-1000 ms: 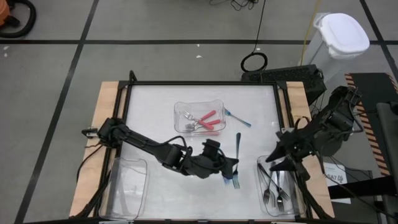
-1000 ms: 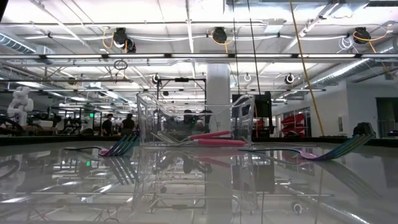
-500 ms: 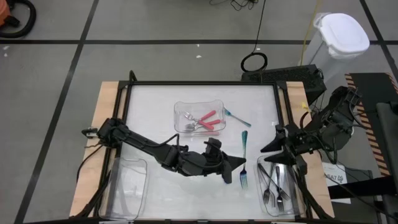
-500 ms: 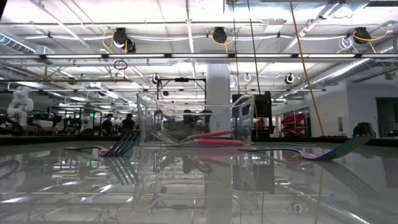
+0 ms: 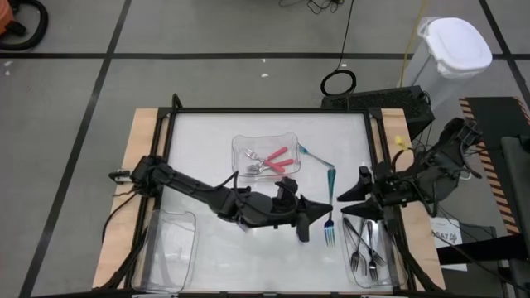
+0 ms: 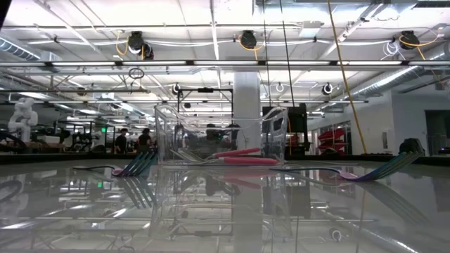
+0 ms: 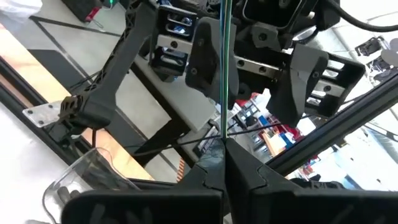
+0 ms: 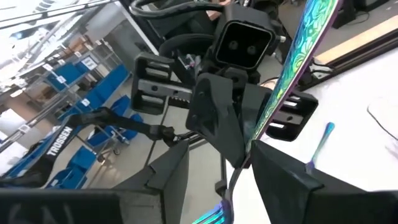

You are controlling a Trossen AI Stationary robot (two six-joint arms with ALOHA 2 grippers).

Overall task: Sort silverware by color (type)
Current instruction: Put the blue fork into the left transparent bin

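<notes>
My left gripper point(image 5: 321, 212) reaches across the table from the left and is shut on a teal, iridescent fork point(image 5: 330, 194), held above the table beside the right tray. In the left wrist view the fork point(image 7: 224, 68) shows edge-on as a thin green line. My right gripper point(image 5: 341, 197) is open, points toward the table's left and faces the fork; its fingers point(image 8: 171, 177) stand on either side of the fork's line without visibly touching it. A second teal fork point(image 5: 315, 155) lies flat on the table by the centre tray. My left gripper pinches the fork between its two fingers at its middle point(image 7: 224, 167), between handle and tines. The fingers come level from the table's left and lie across the fork. The fork is lifted clear, its handle point(image 8: 301, 53) toward the far edge and its tines point(image 5: 329, 237) toward the near edge.
A clear tray point(image 5: 287, 139) at the centre holds pink-handled utensils point(image 5: 277, 160). The right tray point(image 5: 389, 269) holds several dark grey forks point(image 5: 364, 252). Another clear tray point(image 5: 170, 248) stands at the near left. A white bin point(image 5: 454, 50) stands on the floor beyond the table.
My left gripper has carried the teal fork up and toward the table's right edge, rolling as it went, so the fork is now lifted clear. My right gripper has risen and tilted up from a slant to pointing level at the fork.
</notes>
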